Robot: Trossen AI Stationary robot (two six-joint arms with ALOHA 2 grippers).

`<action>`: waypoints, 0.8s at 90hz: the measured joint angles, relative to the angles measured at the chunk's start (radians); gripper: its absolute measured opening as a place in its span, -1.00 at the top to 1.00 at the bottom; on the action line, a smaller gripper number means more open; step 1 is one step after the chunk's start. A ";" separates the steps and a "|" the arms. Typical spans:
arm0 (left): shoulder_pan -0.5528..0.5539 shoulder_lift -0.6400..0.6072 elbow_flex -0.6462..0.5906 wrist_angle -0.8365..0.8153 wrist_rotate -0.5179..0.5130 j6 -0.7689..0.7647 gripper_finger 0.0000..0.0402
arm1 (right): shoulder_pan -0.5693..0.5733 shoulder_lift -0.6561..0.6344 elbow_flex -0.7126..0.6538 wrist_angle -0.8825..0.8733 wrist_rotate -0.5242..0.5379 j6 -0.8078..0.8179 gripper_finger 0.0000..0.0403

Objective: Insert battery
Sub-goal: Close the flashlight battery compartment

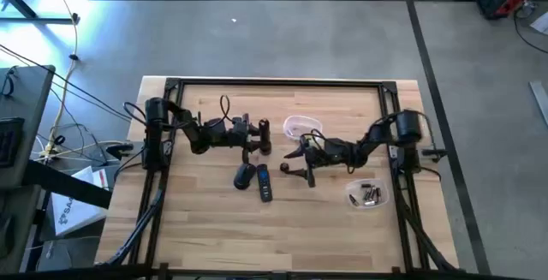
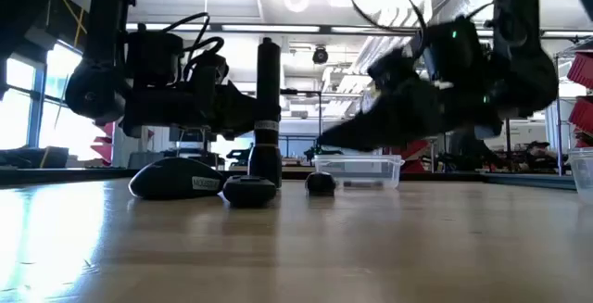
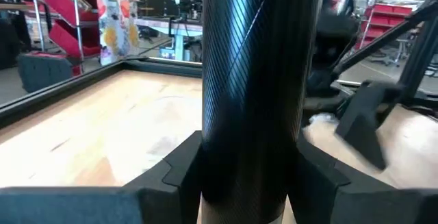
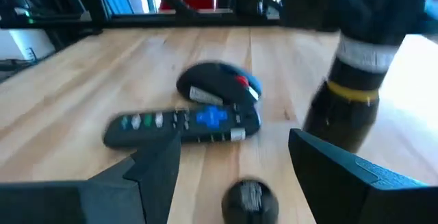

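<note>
On the wooden table (image 1: 205,220) a black remote control (image 1: 265,183) with a blue pad lies beside a dark computer mouse (image 1: 244,175), both just in front of the upright flashlight (image 1: 265,135). A clear empty container (image 1: 301,128) sits behind the right gripper (image 1: 295,162), and a second clear container (image 1: 369,196) holding loose batteries sits near the table's right side. The flashlight is a black ribbed cylinder with a silver and yellow band low on its body; the left gripper (image 1: 259,137) clamps its barrel, filling the left wrist view. The right gripper's fingers stand wide apart, holding nothing, over a small dark cap (image 4: 250,198). The cap is blurred, and the batteries are too small to count.
</note>
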 joint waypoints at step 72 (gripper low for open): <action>-0.029 0.000 0.001 -0.001 0.001 0.021 0.32 | -0.046 0.181 0.090 0.010 -0.015 -0.016 -0.12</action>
